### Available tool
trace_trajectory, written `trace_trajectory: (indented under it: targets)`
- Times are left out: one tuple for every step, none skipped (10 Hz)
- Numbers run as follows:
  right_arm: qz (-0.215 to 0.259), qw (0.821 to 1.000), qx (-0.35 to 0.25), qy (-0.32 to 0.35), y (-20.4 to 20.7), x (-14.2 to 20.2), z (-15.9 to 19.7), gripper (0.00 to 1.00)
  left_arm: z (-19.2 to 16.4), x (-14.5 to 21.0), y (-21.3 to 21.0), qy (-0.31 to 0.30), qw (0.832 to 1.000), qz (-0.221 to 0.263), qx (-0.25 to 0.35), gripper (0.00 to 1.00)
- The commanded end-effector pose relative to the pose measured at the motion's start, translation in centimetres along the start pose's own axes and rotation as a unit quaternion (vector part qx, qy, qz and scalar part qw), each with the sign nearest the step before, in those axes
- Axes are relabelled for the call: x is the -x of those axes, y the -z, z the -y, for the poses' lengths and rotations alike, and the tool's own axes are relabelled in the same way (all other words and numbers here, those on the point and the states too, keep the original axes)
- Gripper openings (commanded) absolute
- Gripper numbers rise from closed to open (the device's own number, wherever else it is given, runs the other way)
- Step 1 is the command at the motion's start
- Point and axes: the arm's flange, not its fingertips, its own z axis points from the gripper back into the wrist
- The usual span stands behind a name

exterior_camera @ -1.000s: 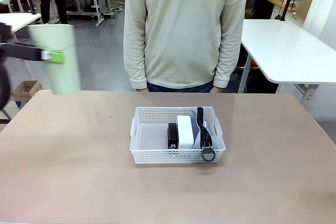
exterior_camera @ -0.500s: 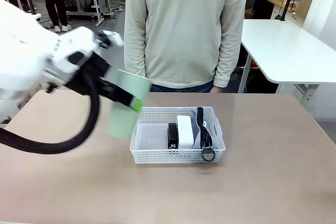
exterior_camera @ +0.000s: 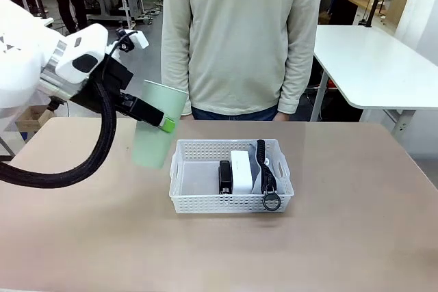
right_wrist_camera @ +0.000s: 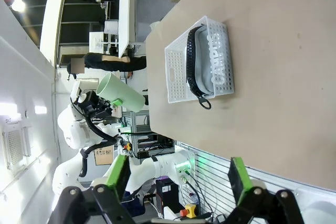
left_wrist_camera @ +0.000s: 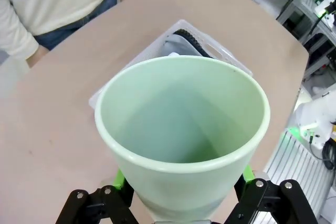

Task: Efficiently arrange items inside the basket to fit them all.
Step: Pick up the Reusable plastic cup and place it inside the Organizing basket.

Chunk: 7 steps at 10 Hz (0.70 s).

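Left gripper (exterior_camera: 166, 124) holds cup (exterior_camera: 157, 128) beside half-filled basket (exterior_camera: 231, 203).

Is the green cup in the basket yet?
No. The left gripper holds the cup in the air, left of the basket.

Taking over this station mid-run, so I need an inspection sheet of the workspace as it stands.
Surface: tan table, bare around the basket.
Job's things: white basket holds black stapler, white boxy device, grey pouch with black strap; pale green cup held tilted, left of the basket.
Clutter: nothing seen.
Grippers: left gripper shut on cup; right gripper open, empty.
Cables: black hose along left arm.
Surroundings: person at far edge; other tables behind.
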Motion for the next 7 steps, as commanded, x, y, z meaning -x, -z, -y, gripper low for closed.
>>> trace_trajectory:
  targets:
    - [-0.001,1.0,0.002,-0.012,0.0,0.0,0.2,1.0,0.2,0.1,0.5,-0.004,1.0,-0.003,0.0,0.88]
    - [-0.001,1.0,0.002,-0.012,0.0,0.0,0.2,1.0,0.8,-1.2,1.1,-0.053,0.996,-0.071,0.027,0.88]
    - [-0.001,1.0,0.002,-0.012,0.0,0.0,0.2,1.0,2.3,-3.7,1.9,-0.087,0.988,-0.116,0.045,0.88]
    - [-0.001,1.0,0.002,-0.012,0.0,0.0,0.2,1.0,3.9,-6.6,3.0,-0.093,0.986,-0.138,0.028,0.88]
    - [-0.001,1.0,0.002,-0.012,0.0,0.0,0.2,1.0,4.7,-8.4,4.2,-0.099,0.982,-0.16,0.016,0.88]
    - [-0.001,1.0,0.002,-0.012,0.0,0.0,0.2,1.0,5.0,-9.6,5.8,-0.13,0.976,-0.176,0.011,0.88]
    - [-0.001,1.0,0.002,-0.012,0.0,0.0,0.2,1.0,4.7,-10.1,7.2,-0.208,0.958,-0.195,-0.009,0.88]
